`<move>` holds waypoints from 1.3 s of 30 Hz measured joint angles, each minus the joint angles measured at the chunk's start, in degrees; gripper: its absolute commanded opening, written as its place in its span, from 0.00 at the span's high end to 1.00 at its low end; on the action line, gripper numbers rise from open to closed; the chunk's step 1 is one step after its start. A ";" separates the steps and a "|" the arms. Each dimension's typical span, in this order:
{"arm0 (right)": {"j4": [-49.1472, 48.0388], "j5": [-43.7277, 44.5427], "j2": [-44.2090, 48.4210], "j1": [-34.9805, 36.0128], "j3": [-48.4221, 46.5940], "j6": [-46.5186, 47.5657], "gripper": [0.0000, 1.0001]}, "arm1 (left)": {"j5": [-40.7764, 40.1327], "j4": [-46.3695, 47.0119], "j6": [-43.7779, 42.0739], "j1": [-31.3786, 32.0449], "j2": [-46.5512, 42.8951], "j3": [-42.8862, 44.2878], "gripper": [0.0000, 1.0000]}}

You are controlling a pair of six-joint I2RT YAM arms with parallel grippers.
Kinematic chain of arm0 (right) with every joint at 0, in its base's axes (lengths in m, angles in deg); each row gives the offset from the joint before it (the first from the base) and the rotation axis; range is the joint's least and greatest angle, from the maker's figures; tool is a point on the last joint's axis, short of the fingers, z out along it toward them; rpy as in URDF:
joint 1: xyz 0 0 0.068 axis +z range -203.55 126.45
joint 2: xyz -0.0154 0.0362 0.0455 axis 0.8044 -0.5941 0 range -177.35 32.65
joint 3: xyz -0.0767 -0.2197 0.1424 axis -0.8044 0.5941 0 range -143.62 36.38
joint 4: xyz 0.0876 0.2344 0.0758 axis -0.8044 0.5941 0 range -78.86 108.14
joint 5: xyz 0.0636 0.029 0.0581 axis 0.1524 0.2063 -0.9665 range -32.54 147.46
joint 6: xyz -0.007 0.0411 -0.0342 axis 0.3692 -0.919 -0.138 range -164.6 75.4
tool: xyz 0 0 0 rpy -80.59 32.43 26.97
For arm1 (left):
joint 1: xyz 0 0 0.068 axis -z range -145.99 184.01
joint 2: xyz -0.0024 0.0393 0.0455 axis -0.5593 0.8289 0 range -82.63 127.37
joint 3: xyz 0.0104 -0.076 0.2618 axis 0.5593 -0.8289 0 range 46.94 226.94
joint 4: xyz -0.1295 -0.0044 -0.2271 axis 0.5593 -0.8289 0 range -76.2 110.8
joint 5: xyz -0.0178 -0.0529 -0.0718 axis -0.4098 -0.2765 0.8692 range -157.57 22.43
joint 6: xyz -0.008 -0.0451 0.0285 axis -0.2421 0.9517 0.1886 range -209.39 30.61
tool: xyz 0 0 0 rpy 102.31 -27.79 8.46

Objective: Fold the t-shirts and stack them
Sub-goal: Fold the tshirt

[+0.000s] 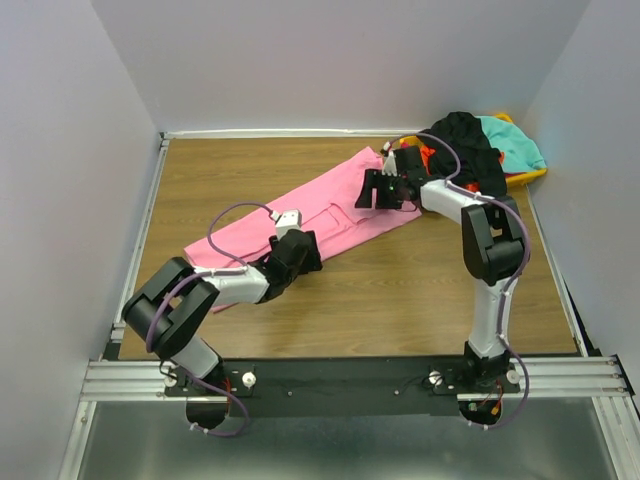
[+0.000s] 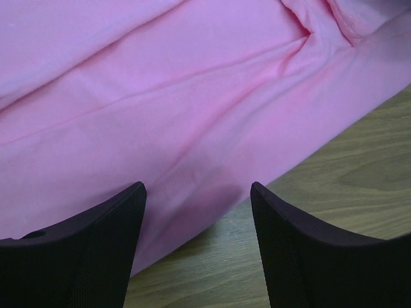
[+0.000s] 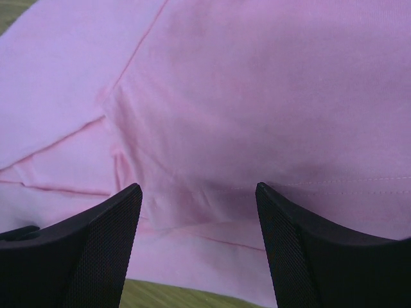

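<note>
Currently | left gripper (image 2: 198, 187): jaws apart, empty; edge of bright pink cloth t-shirt (image 2: 192, 109) just beneath, probably poised to pinch | right gripper (image 3: 198, 187): likewise agape above the shirt

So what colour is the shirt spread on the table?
Plain bright pink; the t-shirt shows best in the top external view.

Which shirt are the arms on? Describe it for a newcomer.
On the wooden table, skip the yellow bin in the far right corner and look mid-table. The pink t-shirt lies as a diagonal band, left end effector at its near edge, right end effector toward its far end. It alone is spread out; the black shirt and teal shirt are heaped at the bin.
</note>
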 measured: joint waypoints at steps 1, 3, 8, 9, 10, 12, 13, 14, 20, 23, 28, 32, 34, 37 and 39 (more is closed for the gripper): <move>-0.11 0.09 -0.68 0.00 0.00 -0.11 0.21 | -0.37 0.26 0.26 0.31 0.15 -0.17 0.25; -0.70 0.07 -1.95 0.00 -0.33 -0.63 0.21 | -0.63 0.66 0.96 0.70 0.20 -0.24 0.25; -1.88 0.37 -4.79 0.00 -4.09 -1.33 0.21 | -1.73 2.73 2.43 2.58 1.75 0.00 0.25; -2.19 0.52 -5.70 0.00 -5.14 -1.42 0.21 | -1.97 3.41 2.73 2.89 2.34 0.28 0.25; -2.43 0.63 -6.21 0.00 -5.77 -1.46 0.21 | -2.25 4.09 3.06 3.26 2.97 0.55 0.25; -2.89 1.27 -7.74 0.00 -7.89 -1.51 0.20 | -2.82 5.70 3.69 4.09 4.35 1.11 0.25; -3.06 1.53 -8.55 0.00 -9.01 -1.51 0.19 | -3.04 6.27 4.09 4.50 5.07 1.64 0.25; -3.23 1.77 -9.29 0.00 -10.10 -1.51 0.18 | -3.15 6.80 4.39 5.14 6.01 2.40 0.25; -3.08 2.21 -14.38 -0.92 -17.81 -1.51 0.17 | -3.52 7.76 6.40 8.76 10.21 6.69 0.25; -2.51 1.73 -17.18 -1.60 -22.38 -1.33 0.16 | -3.13 8.50 7.10 10.16 12.48 9.07 0.25; -1.22 -3.41 -22.67 -3.43 -31.04 -0.09 0.16 | -1.05 9.07 7.28 11.47 16.11 13.62 0.25; 0.02 -7.91 -25.35 -4.57 -35.63 1.99 0.16 | -0.28 8.33 6.03 11.93 16.13 15.26 0.24; 0.66 -10.58 -25.59 -4.94 -36.89 3.04 0.16 | -0.31 7.52 4.39 11.93 14.95 15.47 0.23; 0.94 -13.88 -25.51 -5.05 -38.18 3.65 0.16 | -0.81 6.27 2.93 11.93 11.37 15.02 0.22; 1.03 -16.09 -24.94 -5.05 -38.29 3.85 0.16 | -1.66 5.62 2.12 11.93 7.34 14.08 0.20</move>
